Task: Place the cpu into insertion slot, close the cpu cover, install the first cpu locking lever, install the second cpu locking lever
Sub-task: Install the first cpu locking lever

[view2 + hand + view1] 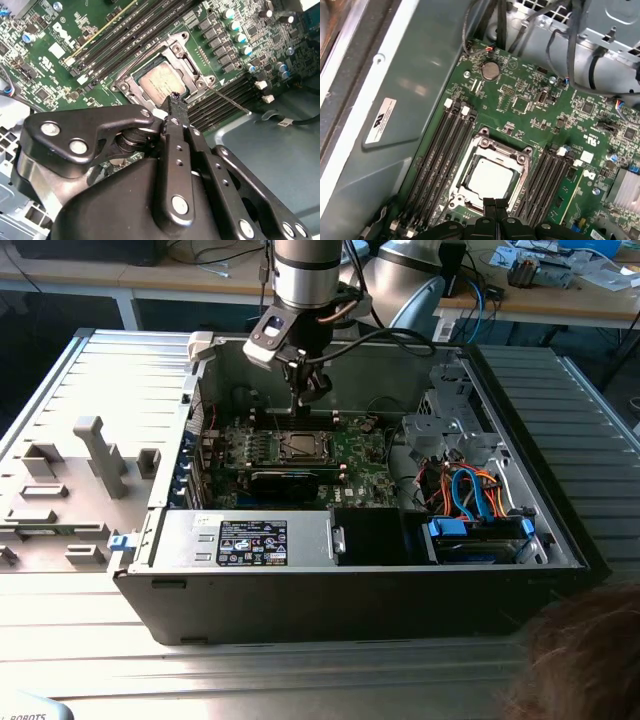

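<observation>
One grey tray (pixel 140 500) of fixtures lies at the exterior view's left, beside the open computer case (pixel 330 590). Within, on the green board (pixel 365 455), the cpu (pixel 487 177) sits in the insertion slot (pixel 482 135), the cpu cover (pixel 518 174) flat around it. The gripper (pixel 495 202), clenched empty, hovers at the slot's edge.

- In the first wrist view, the fingers (pixel 490 206) were cut off by the picture's edge and hid the near rim of the cpu cover (pixel 520 175).
- In the exterior view, the cpu (pixel 298 447) seemed too small to tell from its cover.
- A person's hair (pixel 585 660) was cut off at that view's corner.
</observation>
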`<state>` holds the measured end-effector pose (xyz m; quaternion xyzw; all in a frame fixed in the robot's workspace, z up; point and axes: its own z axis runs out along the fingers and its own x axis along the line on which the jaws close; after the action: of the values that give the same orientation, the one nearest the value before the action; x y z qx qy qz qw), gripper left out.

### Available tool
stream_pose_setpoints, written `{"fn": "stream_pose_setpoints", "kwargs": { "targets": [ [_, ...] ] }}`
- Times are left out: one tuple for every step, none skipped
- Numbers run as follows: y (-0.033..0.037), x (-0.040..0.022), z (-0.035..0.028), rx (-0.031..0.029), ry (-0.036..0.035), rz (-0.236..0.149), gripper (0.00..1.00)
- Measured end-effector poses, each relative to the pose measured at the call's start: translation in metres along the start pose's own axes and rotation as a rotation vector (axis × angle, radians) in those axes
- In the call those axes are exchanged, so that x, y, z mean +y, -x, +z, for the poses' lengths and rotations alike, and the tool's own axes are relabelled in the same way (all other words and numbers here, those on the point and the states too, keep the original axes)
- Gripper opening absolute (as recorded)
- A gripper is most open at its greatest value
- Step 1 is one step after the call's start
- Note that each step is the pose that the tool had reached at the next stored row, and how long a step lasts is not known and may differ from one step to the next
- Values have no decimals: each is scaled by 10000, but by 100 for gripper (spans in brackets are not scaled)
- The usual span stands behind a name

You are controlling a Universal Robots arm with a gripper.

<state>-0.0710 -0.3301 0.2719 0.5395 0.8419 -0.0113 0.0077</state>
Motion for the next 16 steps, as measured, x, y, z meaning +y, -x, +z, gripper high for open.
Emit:
{"fn": "stream_pose_setpoints", "kwargs": {
  "targets": [
    [0, 0, 0, -2, 3, -116, 11],
    [0, 0, 0, -2, 5, -186, 11],
    [0, 0, 0, -4, 7, -283, 11],
    [0, 0, 0, -5, 11, -418, 11],
    [0, 0, 0, -6, 12, -497, 11],
    [0, 0, 0, -7, 14, -566, 11],
    [0, 0, 0, -7, 16, -649, 11],
    [0, 0, 0, -8, 18, -718, 11],
    [0, 0, 0, -8, 20, -787, 11],
    [0, 0, 0, -10, 22, -863, 11],
    [0, 0, 0, -10, 25, -962, 11],
    [0, 0, 0, -11, 26, -1028, 11],
    [0, 0, 0, -12, 28, -1094, 11],
    [0, 0, 0, -13, 29, -1162, 11],
    [0, 0, 0, -13, 31, -1219, 11],
    [0, 0, 0, -14, 33, -1299, 11]
  ]
}}
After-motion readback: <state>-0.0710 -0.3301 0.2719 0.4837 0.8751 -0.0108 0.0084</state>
